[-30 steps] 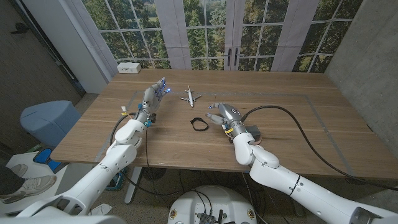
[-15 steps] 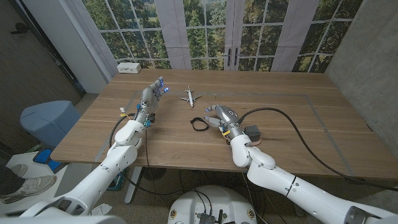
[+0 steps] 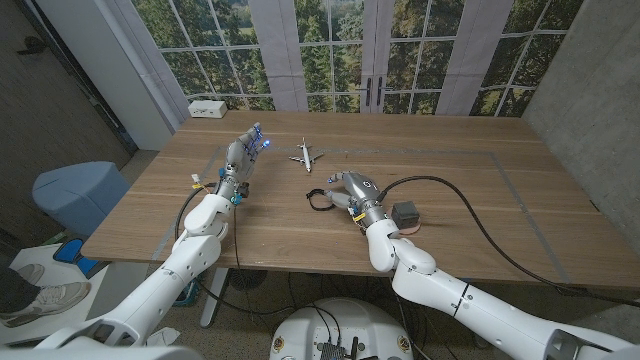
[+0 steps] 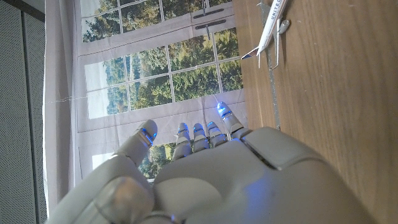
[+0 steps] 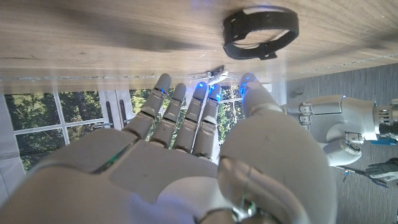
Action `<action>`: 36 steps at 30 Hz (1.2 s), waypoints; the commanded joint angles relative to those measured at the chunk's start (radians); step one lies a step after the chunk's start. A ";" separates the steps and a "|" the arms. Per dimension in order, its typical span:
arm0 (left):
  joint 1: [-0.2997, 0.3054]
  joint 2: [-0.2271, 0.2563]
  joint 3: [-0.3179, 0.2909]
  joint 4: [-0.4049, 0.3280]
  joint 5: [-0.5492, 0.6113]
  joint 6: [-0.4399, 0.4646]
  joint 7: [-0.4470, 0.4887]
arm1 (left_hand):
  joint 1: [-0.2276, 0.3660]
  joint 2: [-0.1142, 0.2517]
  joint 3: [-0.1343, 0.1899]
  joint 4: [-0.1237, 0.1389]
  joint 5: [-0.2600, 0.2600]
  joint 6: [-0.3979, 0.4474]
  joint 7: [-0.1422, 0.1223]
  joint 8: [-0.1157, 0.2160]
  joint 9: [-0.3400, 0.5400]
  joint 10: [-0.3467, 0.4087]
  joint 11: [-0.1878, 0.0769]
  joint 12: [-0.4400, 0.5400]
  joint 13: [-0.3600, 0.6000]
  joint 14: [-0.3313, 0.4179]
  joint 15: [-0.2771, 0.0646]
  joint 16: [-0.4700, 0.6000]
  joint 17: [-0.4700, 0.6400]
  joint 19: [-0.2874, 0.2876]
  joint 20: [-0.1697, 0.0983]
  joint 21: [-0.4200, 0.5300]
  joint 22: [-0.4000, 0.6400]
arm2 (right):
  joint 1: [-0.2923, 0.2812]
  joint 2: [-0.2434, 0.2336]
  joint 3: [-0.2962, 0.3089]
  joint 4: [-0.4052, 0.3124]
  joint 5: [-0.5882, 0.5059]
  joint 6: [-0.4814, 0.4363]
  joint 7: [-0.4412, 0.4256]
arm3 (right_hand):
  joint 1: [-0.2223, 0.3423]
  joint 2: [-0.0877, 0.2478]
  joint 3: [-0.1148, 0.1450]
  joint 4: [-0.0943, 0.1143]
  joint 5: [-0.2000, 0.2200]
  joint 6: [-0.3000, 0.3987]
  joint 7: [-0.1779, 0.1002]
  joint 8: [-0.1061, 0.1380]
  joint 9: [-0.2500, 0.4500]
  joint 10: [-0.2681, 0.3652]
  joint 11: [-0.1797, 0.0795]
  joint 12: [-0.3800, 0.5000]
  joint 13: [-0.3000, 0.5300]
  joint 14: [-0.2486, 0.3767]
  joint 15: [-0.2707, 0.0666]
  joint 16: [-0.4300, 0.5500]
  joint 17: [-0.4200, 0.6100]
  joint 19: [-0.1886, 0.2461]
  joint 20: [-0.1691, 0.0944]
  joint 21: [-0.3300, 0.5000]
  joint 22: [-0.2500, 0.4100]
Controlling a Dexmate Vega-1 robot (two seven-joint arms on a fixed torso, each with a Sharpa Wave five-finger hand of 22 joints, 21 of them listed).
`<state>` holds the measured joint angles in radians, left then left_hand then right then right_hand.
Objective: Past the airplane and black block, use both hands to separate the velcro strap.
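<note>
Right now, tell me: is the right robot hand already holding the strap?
No. The right robot hand is open, its fingers spread, and the strap lies untouched on the table beyond its fingertips.

The left robot hand [image 4: 217, 180] holds nothing, its fingers [image 4: 199, 134] extended with blue-lit tips, beside the wooden desk [image 4: 336, 93] where a white toy airplane [image 4: 272, 28] stands before tall windows [image 4: 161, 74].

wooden table [image 3: 480, 215] | tall paned windows [image 3: 330, 50], trees outside | grey wall [image 3: 590, 90] right
</note>
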<state>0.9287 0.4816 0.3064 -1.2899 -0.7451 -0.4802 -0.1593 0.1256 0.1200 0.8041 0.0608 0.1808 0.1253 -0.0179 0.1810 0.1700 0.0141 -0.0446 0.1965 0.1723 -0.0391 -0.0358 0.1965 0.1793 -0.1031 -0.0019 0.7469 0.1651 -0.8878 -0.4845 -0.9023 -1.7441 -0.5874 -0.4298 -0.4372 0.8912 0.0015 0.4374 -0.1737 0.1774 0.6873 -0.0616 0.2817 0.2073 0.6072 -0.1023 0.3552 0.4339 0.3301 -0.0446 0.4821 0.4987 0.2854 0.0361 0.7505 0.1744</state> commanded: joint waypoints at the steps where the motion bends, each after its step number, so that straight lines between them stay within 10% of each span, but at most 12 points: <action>1: 0.010 0.003 -0.005 -0.012 -0.002 -0.007 0.003 | -0.010 0.071 0.000 0.007 -0.001 0.008 0.005 0.000 0.002 0.000 0.001 0.000 0.003 -0.001 -0.017 0.008 0.005 0.007 0.000 -0.003 0.006 | 0.021 0.020 -0.029 0.033 -0.029 -0.052 0.016 | 0.013 0.002 -0.004 0.003 0.000 0.000 -0.001 0.004 0.002 0.005 -0.003 0.007 0.008 -0.006 -0.113 0.006 0.007 -0.002 -0.002 -0.002 0.006; 36: 0.023 0.007 -0.005 -0.031 0.000 -0.010 0.006 | 0.000 0.067 -0.006 -0.010 -0.002 0.002 0.007 -0.003 0.002 0.000 0.002 -0.003 0.003 0.001 -0.011 0.003 -0.001 0.015 0.003 -0.016 0.005 | 0.080 0.045 -0.108 0.066 -0.063 -0.291 0.097 | 0.065 0.024 -0.038 0.018 0.000 0.061 -0.014 0.027 0.005 0.075 -0.010 0.052 0.065 0.024 -0.129 0.080 0.073 -0.013 -0.010 -0.009 0.008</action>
<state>0.9485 0.4875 0.3002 -1.3146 -0.7480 -0.4886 -0.1558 0.1256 0.1200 0.7975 0.0588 0.1809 0.1252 -0.0179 0.1810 0.1698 0.0140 -0.0446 0.1965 0.1725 -0.0392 -0.0358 0.1965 0.1767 -0.0905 0.0000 0.7318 0.1650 -0.8337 -0.4382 -0.9729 -1.6711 -0.6315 -0.6175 -0.3989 0.9530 0.0160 0.4060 -0.1619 0.1775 0.7308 -0.0754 0.3000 0.2070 0.6650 -0.1125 0.3942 0.4906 0.3471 -0.0428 0.5493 0.5592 0.2817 0.0248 0.7456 0.1802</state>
